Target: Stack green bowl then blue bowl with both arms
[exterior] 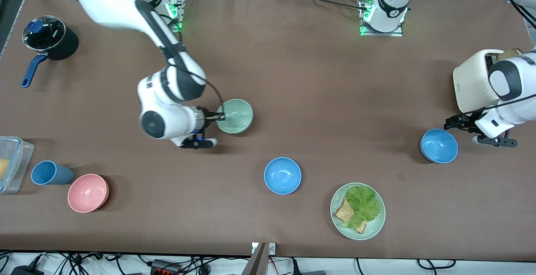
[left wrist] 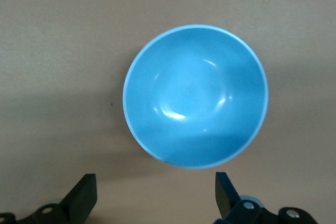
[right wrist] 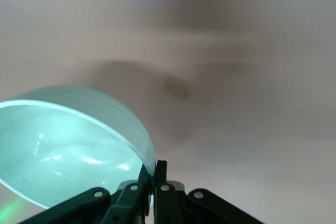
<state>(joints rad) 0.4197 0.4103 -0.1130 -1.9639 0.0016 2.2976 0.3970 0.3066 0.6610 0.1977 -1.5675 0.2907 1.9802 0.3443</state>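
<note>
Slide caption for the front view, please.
Right gripper shut on the pale mint-green bowl's rim; open left gripper beside a sky-blue bowl.

Brown matte table (exterior: 318,82) – black cables (exterior: 83,262) trailing along its near edge.

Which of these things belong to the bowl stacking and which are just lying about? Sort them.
Job:
green bowl, rim clamped in the shut right pincer
blue bowl under the open left pincer
second blue bowl, nearer the front camera

Lying about:
pink bowl
blue cup
plate with lettuce and bread
toaster
pot
clear container
</note>
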